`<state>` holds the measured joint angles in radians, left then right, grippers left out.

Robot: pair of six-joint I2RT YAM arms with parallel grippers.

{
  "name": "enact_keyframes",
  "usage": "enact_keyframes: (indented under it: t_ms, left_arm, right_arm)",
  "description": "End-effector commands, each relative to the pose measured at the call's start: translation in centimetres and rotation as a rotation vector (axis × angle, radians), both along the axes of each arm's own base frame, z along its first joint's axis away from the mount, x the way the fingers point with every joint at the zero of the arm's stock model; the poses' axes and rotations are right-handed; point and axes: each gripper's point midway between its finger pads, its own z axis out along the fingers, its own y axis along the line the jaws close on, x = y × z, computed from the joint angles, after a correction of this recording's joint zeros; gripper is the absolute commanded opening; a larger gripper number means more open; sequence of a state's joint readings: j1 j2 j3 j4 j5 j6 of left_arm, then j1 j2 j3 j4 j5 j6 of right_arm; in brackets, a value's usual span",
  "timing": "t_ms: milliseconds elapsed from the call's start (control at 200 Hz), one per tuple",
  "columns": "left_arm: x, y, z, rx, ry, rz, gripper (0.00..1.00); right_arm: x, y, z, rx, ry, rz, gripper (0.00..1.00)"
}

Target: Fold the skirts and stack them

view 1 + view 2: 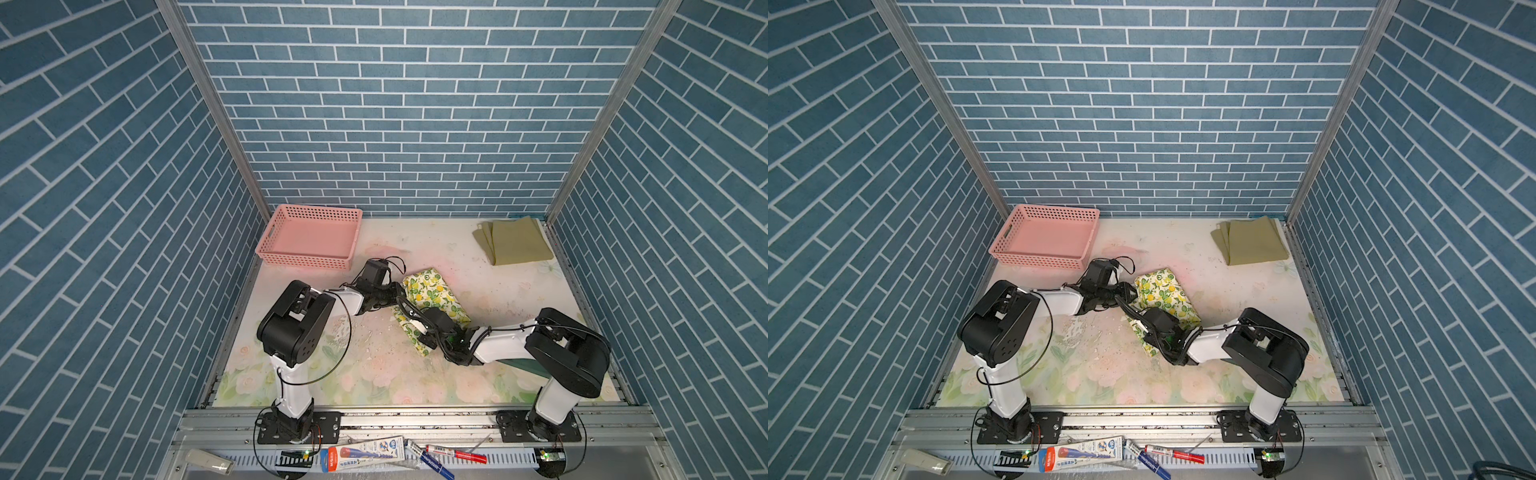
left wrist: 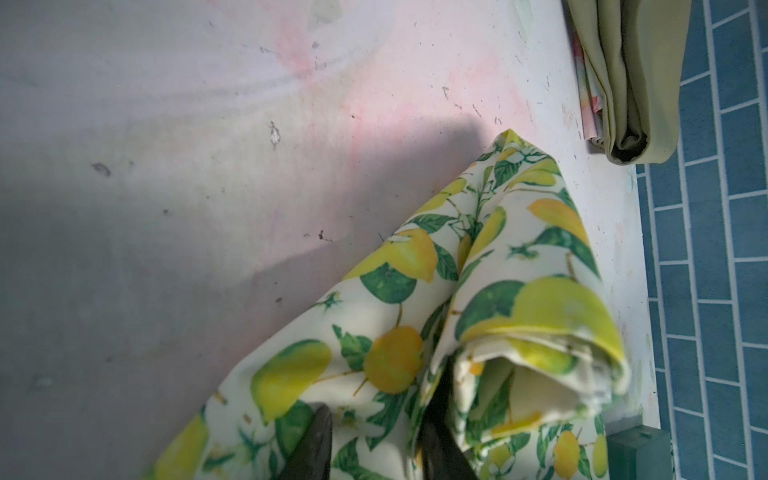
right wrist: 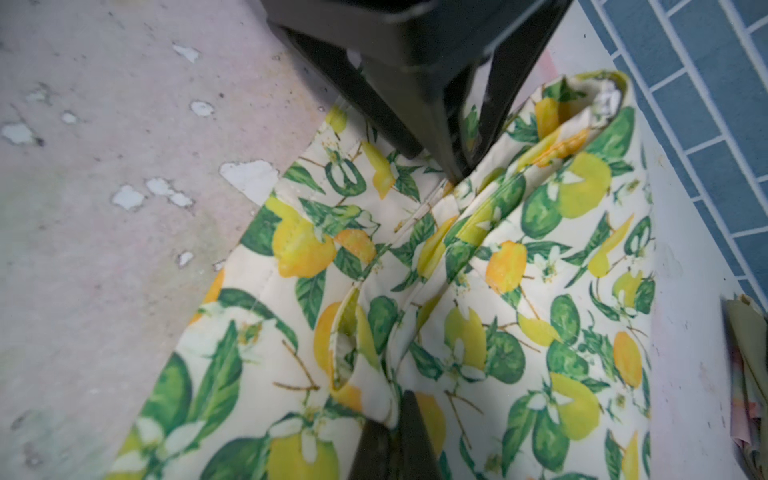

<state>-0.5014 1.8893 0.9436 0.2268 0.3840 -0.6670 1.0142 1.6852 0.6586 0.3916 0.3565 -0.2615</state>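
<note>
The white lemon-print skirt point(image 1: 434, 297) point(image 1: 1165, 293) lies part-folded in the middle of the table. My left gripper point(image 1: 402, 293) point(image 2: 380, 411) is at its far-left end, its fingers closing round a raised fold of the cloth. At the near end, my right gripper point(image 1: 417, 328) point(image 3: 395, 415) is shut, pinching a fold of the same skirt point(image 3: 478, 291). The olive green skirt point(image 1: 515, 241) point(image 1: 1252, 241) lies folded at the back right corner. A pastel floral skirt point(image 2: 588, 108) shows as an edge under it.
A pink perforated basket point(image 1: 309, 241) point(image 1: 1044, 237) stands at the back left. A dark green block point(image 1: 523, 365) lies under the right arm, near the table's right edge. Pens and a tube point(image 1: 365, 453) lie on the front rail. Blue brick walls close three sides.
</note>
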Motion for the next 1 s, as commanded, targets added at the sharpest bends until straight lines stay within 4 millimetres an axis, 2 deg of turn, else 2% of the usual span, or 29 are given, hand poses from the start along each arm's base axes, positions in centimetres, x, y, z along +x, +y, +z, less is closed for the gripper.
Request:
enact_keyframes:
  t_ms: [0,115,440,600,760,905,995]
  left_arm:
    - [-1.0,0.9,-2.9,0.051,0.082,0.014,0.34]
    - [-0.8,0.8,-3.0,0.044,0.082,0.017,0.31]
    - [-0.5,0.6,-3.1,0.029,0.082,0.026,0.31]
    - [-0.5,0.3,-2.7,0.0,0.075,0.024,0.3]
    - [-0.6,0.0,-0.7,-0.049,0.035,0.023,0.36]
    - [-0.7,-0.2,2.2,-0.108,-0.029,0.014,0.47]
    - [-0.8,-0.1,4.0,-0.131,-0.08,0.009,0.51]
  right_arm:
    - [-0.3,0.1,3.2,0.086,-0.029,0.011,0.0]
    - [-1.3,-0.2,5.0,0.153,-0.021,0.025,0.0]
    - [-3.8,-0.8,8.0,0.251,-0.032,0.045,0.0]
    - [-2.9,-1.6,8.7,0.245,-0.056,-0.028,0.0]
    - [-2.0,-2.4,8.0,0.237,-0.059,-0.112,0.0]
    - [-1.1,-3.0,7.4,0.242,-0.044,-0.184,0.0]
    - [-0.4,-3.5,7.1,0.254,-0.029,-0.234,0.0]
